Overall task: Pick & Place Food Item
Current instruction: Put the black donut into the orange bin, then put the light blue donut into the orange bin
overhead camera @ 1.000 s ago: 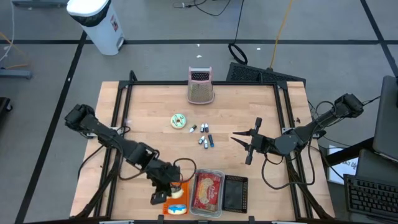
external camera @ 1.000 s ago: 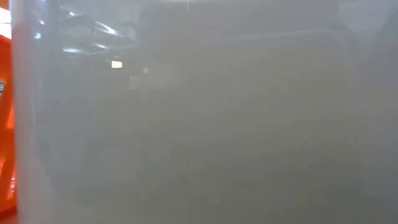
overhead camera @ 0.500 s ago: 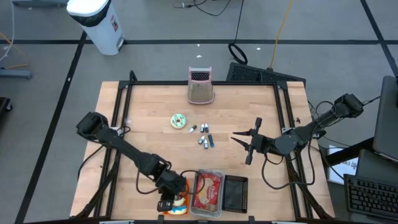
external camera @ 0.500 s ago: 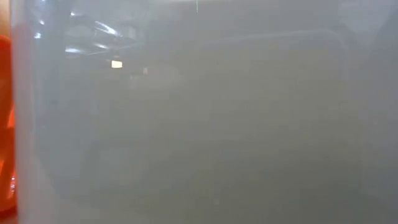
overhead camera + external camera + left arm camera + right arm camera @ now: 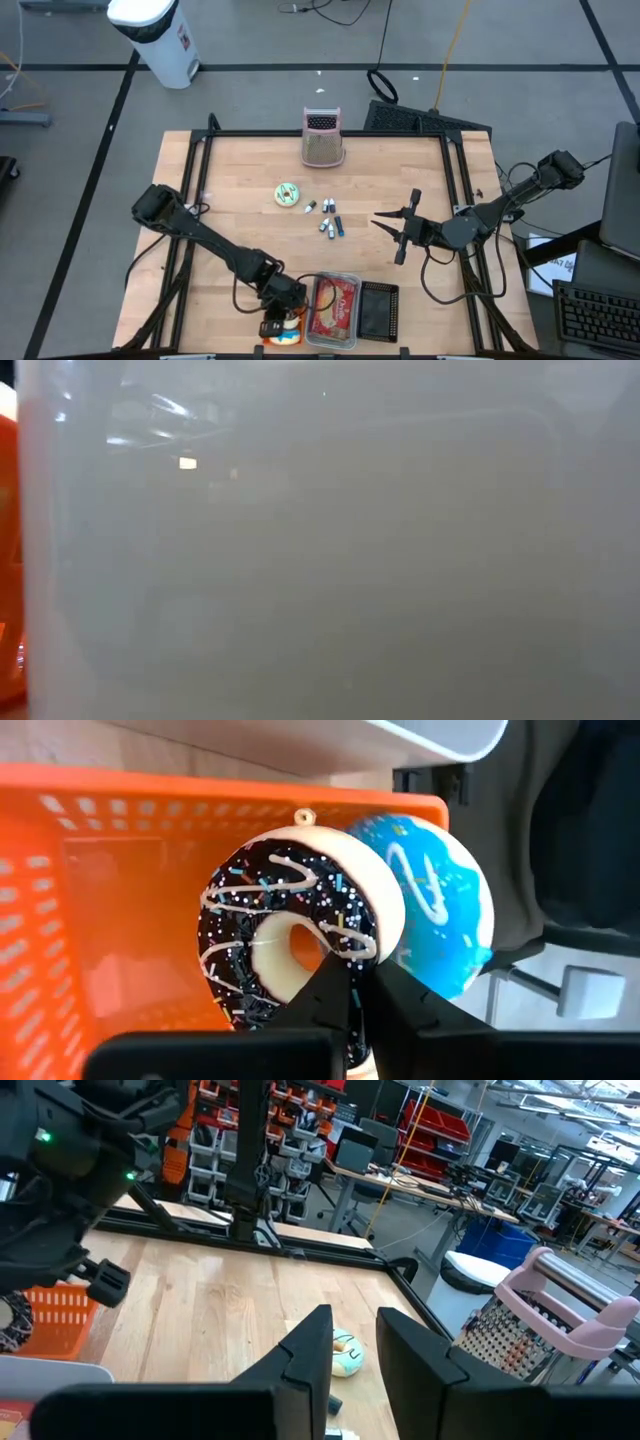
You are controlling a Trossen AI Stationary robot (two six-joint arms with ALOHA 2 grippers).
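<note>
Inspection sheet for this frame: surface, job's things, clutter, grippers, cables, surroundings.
Surface: wooden table in a black frame.
Job's things: chocolate donut pinched in the left gripper over the orange basket; blue donut beside it; green donut mid-table.
Clutter: pink grater, small bottles, food tray, black tray.
Grippers: left shut on the chocolate donut; right gripper idle, slightly parted, empty.
Cables: loops on the floor behind the table.
Surroundings: white bin; low view blocked.

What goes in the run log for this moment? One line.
left gripper: shut on chocolate donut over orange basket | blue donut: in basket | right gripper: idle, mid-table
</note>
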